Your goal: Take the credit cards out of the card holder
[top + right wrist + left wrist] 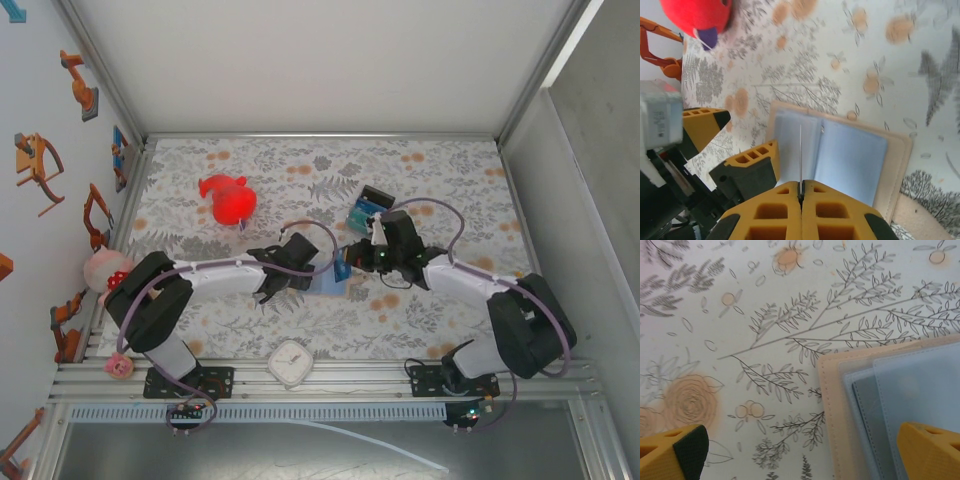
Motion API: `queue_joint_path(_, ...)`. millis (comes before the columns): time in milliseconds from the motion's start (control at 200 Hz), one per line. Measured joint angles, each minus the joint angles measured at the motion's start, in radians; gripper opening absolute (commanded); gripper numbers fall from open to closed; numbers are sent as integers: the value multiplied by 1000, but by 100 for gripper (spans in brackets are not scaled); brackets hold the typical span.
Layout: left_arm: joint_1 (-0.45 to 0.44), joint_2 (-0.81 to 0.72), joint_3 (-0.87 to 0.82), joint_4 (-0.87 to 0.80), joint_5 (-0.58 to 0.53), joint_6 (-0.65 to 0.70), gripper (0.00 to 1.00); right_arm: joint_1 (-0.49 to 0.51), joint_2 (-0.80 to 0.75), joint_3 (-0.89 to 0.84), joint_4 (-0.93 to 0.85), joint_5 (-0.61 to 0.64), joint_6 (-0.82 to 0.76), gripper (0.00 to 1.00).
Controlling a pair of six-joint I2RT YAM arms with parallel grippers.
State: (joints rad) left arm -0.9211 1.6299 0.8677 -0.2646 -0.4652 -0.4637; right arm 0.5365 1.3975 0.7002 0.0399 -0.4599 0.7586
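Observation:
The card holder (852,155) lies open on the flowered cloth, tan outside with pale blue lining. My right gripper (801,186) is shut on a thin credit card (800,150), seen edge-on and standing upright over the holder's right half. From above, that card shows as a blue slip (343,268) at the right gripper (352,258). My left gripper (802,455) is open and low over the holder's tan edge (830,405), one fingertip (930,450) above the lining, the other (675,452) over bare cloth. A darker grey-blue card (875,415) sits in a pocket.
A black-edged blue-and-teal block (368,208) lies just behind the right gripper. A red toy (228,200) sits at the back left. A pink toy (105,270) is at the left edge, and a small white clock (291,362) at the front rail.

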Motion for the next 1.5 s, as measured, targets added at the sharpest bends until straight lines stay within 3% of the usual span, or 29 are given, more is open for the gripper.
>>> queue_joint_path(356,26,-261,-63,66,-52,64,97,-45,-19,299,-342,185,-329,0)
queue_joint_path(771,80,-575,-260,235,-27,172,97,-59,168,517,-439,372,-732,0)
queue_joint_path(1157,80,-769,-381,336,79,248,97,-108,383,670,-449,417,-949,0)
queue_joint_path(1502,80,-820,-397,348,130,275,97,-163,433,728,-455,348,-1022,0)
